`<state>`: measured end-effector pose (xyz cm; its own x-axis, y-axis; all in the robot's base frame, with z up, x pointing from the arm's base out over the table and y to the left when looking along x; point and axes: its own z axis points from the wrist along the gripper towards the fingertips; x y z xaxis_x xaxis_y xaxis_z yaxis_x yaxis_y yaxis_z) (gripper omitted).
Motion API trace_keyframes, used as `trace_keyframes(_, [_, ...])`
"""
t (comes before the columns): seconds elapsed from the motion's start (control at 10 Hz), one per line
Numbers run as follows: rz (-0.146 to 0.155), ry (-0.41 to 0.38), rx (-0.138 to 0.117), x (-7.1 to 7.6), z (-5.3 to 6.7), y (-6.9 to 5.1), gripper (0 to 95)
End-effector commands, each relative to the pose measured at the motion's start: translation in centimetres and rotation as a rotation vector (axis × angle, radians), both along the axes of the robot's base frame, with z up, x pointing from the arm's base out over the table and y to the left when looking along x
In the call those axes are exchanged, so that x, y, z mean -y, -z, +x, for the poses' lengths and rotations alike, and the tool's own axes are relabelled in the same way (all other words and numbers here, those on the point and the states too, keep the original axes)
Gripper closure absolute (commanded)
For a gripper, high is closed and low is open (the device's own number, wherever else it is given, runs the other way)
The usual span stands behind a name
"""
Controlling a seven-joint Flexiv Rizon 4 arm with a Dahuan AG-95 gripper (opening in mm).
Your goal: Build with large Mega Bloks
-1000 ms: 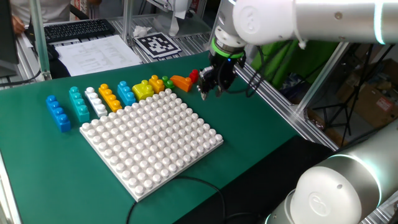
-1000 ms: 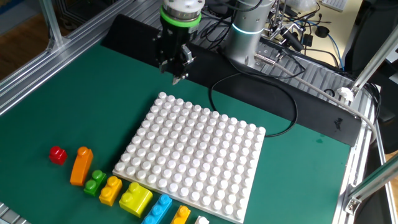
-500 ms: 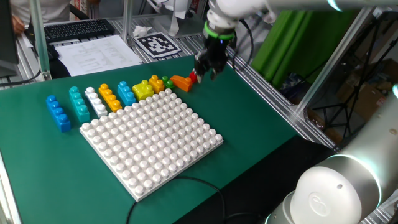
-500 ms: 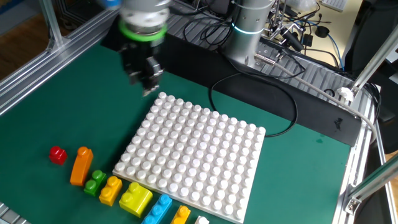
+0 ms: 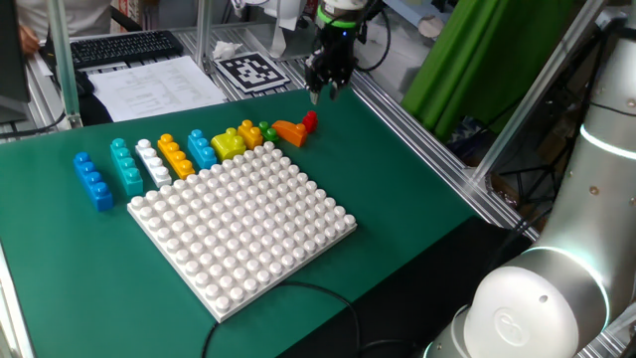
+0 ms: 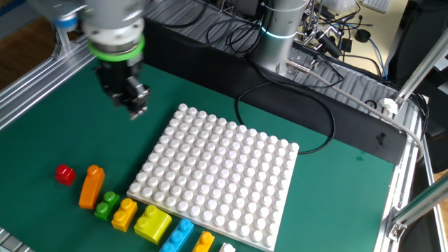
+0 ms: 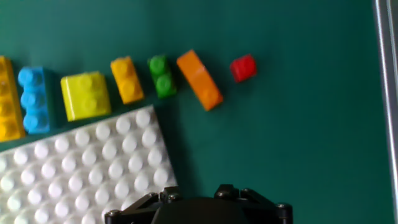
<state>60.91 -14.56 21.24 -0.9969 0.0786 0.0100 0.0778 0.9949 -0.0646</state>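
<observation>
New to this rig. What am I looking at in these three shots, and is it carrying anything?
It is one robot arm with a two-finger hand, working at a table covered in green.

Two shots come from fixed cameras on different sides of the table. The third comes from a camera on the hand itself, looking down along the fingers.

On the table lies a big white studded baseplate. Along one edge of it runs a row of loose plastic bricks, from a blue brick to a slanted orange brick and a small red brick at the far end.

The hand hangs in the air near the red end of the row. Nothing shows between its fingers.
</observation>
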Motion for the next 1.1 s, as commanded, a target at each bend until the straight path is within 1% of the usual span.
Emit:
trace_keyframes(0.1, [-0.005,-0.007,0.012,1.3,0.6,0.3,57.0])
trace_keyframes(0.2, [-0.003,-0.025,0.007,2.0,1.5,0.3,57.0])
trace_keyframes(0.3, [0.006,-0.036,0.003,2.8,3.3,0.4,57.0])
trace_keyframes(0.4, [0.004,-0.053,0.001,3.3,4.5,0.4,57.0])
trace_keyframes(0.5, [0.006,-0.064,0.0,3.5,5.4,0.6,57.0])
trace_keyframes(0.6, [0.003,-0.073,0.004,3.8,6.1,1.1,57.0])
trace_keyframes(0.8, [-0.001,-0.089,0.006,4.5,6.8,1.8,57.0])
trace_keyframes(0.9, [-0.002,-0.105,0.006,5.0,7.2,2.4,57.0])
trace_keyframes(1.1, [-0.003,-0.144,0.012,6.4,7.8,3.4,57.0])
